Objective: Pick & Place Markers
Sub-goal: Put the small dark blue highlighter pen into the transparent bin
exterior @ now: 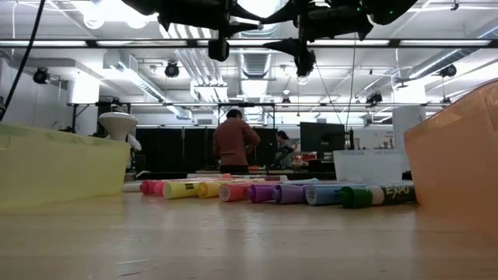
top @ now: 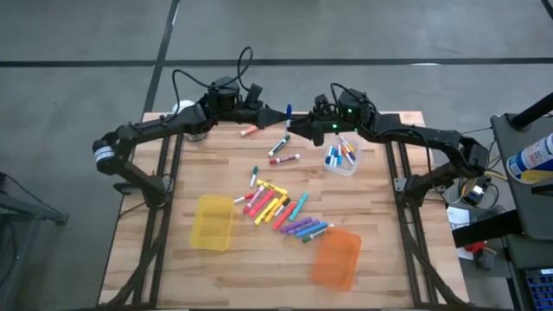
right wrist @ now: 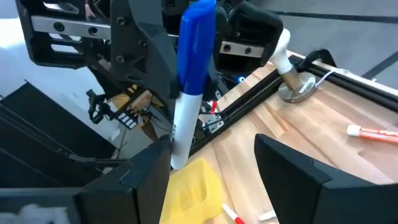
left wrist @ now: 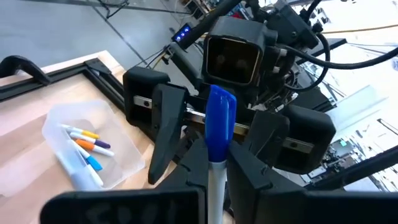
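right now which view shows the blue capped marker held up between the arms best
The left wrist view: the blue-capped marker stands close and centred, gripped by the left pincer. The right wrist view shows it close too. The high view shows a sliver; the low view hides it.

Overhead, table-level and two facing wrist views share the table (top: 259,259).

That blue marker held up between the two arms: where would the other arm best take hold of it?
Probably by the white barrel end. The left gripper is shut on the cap of the blue marker, so the white barrel sticks out free below its fingers. The right gripper faces it, open, and would best come straight in from opposite with one finger on each side of the barrel.
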